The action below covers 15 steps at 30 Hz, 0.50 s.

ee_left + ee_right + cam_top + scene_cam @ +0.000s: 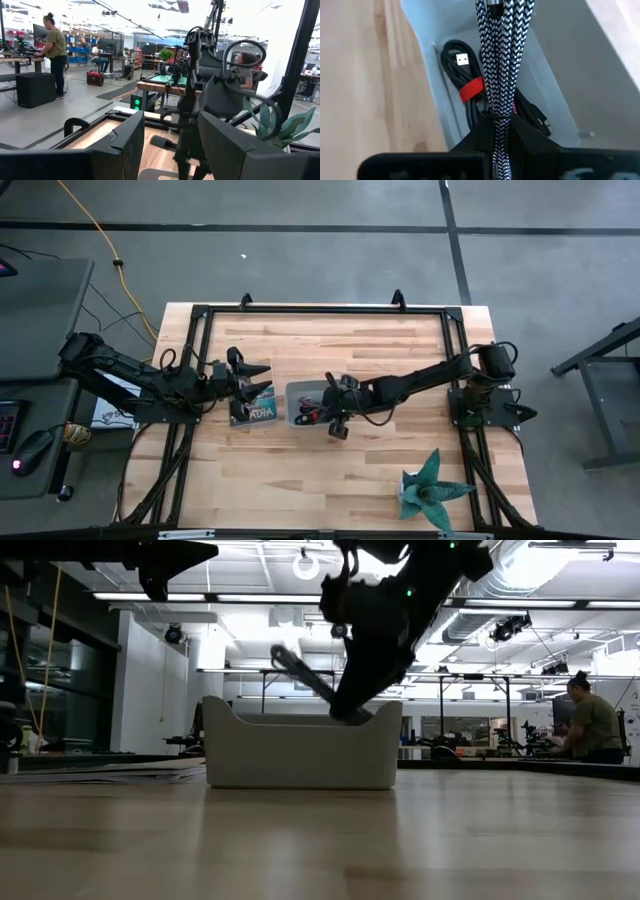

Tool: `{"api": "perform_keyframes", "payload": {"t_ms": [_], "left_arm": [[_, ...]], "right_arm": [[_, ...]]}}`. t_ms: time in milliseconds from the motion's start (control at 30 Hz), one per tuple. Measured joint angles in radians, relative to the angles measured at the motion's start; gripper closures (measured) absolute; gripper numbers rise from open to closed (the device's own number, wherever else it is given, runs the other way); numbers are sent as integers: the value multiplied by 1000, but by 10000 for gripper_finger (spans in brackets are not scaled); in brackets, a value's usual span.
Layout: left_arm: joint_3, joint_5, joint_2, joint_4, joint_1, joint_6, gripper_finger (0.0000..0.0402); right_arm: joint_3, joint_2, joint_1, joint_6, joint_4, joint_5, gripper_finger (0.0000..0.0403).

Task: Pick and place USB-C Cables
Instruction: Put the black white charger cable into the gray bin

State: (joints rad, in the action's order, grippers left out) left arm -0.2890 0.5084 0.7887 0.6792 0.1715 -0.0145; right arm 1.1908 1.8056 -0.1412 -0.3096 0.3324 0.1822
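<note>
The right claw (496, 131) hangs over the grey tray (297, 392) near the middle of the table (330, 470), its fingers pinched on a grey braided cable (501, 60), a black-and-white weave bundle that slants up and out sideways from the fingertips to above the tray's rim. Beneath it, lying on the tray floor against one wall, is the black cable with a red strap (465, 85), its plug end showing. From table height the arm leans steeply into the tray, the fingertips about level with the rim. This looks like the release step of the placing: the bundle is above the tray but not yet resting in it, as far as I can judge. To do it well, the claw should sink a little more so the bundle's lower end touches the floor beside the strapped cable, then spread its fingers and lift straight up, so the braid does not snag and drag out over the wall. The left claw (252, 378) waits just beside the tray's left end above a dark card (252, 413), fingers spread and empty.
</note>
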Motion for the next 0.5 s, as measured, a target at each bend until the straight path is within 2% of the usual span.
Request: {"api": "perform_keyframes", "payload": {"t_ms": [300,500], "left_arm": [[0,0,0,2,0,0,233],[0,0,0,0,0,0,233]], "right_arm": [[0,46,43,-36,-21,-2,389],[0,50,44,-51,-32,1,355]]}}
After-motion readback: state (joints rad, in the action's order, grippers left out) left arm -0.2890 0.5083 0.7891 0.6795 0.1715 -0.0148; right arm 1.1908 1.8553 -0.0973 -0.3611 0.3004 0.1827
